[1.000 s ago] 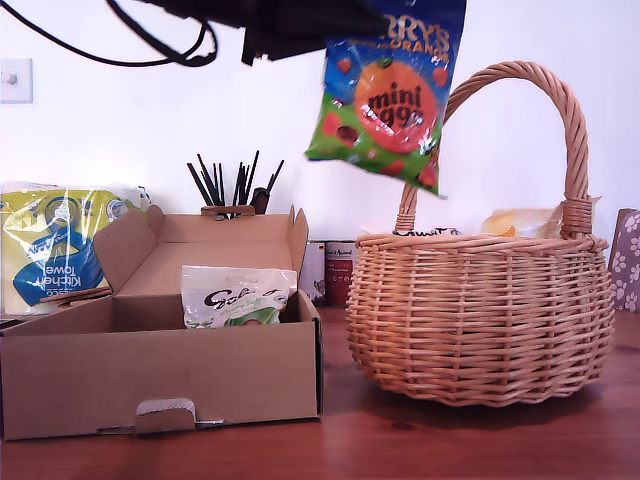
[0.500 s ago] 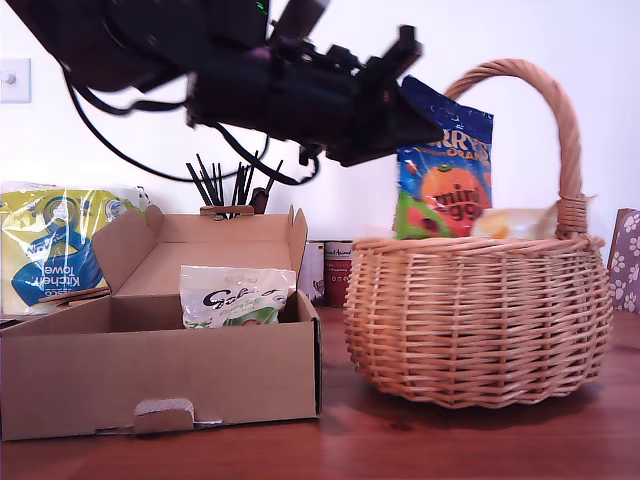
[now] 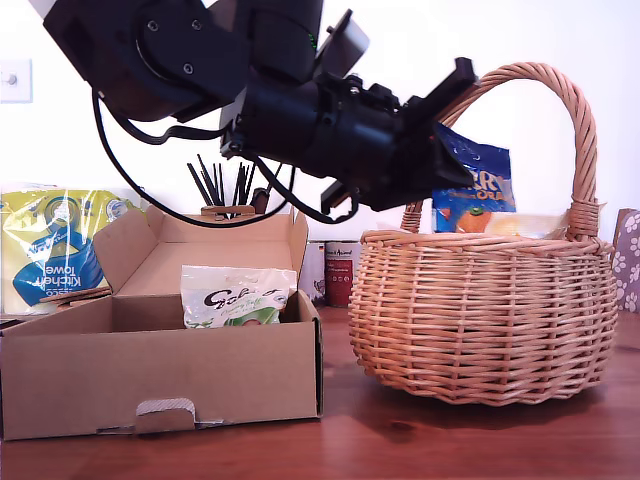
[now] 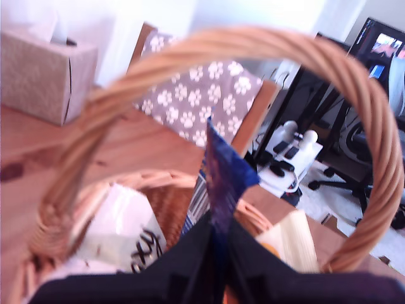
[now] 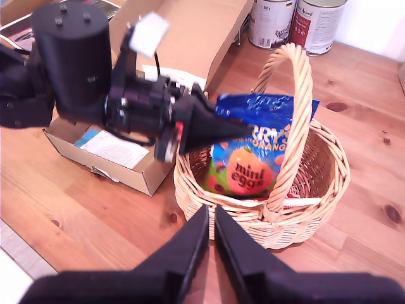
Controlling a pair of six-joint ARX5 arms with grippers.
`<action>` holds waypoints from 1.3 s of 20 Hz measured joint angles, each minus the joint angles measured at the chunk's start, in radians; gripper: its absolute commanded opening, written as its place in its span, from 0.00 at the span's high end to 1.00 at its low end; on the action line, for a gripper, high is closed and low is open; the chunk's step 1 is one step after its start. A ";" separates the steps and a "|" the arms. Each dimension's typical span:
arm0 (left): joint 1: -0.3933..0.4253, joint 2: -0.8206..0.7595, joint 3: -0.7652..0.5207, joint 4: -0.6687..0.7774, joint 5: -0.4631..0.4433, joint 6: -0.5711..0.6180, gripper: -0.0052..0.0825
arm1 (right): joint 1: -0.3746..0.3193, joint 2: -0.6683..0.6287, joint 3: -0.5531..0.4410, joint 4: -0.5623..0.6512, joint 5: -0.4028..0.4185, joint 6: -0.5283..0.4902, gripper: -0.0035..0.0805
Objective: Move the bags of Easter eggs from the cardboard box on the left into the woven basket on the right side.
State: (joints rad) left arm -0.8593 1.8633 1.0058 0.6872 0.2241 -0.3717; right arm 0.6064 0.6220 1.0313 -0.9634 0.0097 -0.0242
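My first pincer (image 3: 450, 165) reaches in under the arched handle of the woven basket (image 3: 485, 320), clenched on the top edge of the dark blue bag (image 3: 478, 185) w/ orange "mini eggs" lettering; the bag hangs upright inside the basket, lower half below the rim. The second wrist view looks down on this from above, w/ my second pincer (image 5: 211, 221) hovering over the desk (image 5: 76, 209) just outside the basket rim, jaws pressed together on nothing. Also in the basket: a white bag w/ dark script (image 4: 123, 231) lying against the wall, and a pale yellow-orange pouch (image 4: 291, 244) beside the blue one. At the exterior view's left, the cardboard box (image 3: 160, 375) sits w/ flap lid raised; one white bag of eggs w/ dark script & green (image 3: 238, 296) stands upright inside, near the back wall. Box and basket stand near each other on the reddish wood desk, not touching. Behind the box: a yellow & blue kitchen towel pack (image 3: 50, 250), a holder of dark sticks (image 3: 228, 185); between box and basket, two tins (image 3: 330, 272). Bkgd in the first wrist view: a tissue box (image 4: 44, 76) on the desk, a chair w/ paw-print fabric (image 4: 202, 101), an office chair & screen beyond, blurred. White wall behind in the exterior view.
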 measured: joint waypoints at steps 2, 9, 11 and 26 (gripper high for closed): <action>-0.005 0.000 0.000 -0.007 -0.030 0.000 0.83 | 0.000 0.000 0.000 0.000 0.000 0.000 0.97; 0.023 0.000 0.000 -0.029 -0.104 0.083 0.53 | 0.000 0.000 0.000 0.000 -0.008 0.000 0.97; 0.031 -0.012 0.000 -0.086 -0.126 0.145 0.53 | 0.000 0.000 0.000 0.000 -0.009 0.000 0.97; 0.181 -0.423 0.012 -0.832 -0.270 0.503 0.95 | 0.000 0.000 0.000 0.020 -0.054 0.000 0.97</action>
State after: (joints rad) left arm -0.6785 1.4406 1.0180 -0.1444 -0.0456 0.1310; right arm 0.6064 0.6220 1.0313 -0.9432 -0.0441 -0.0238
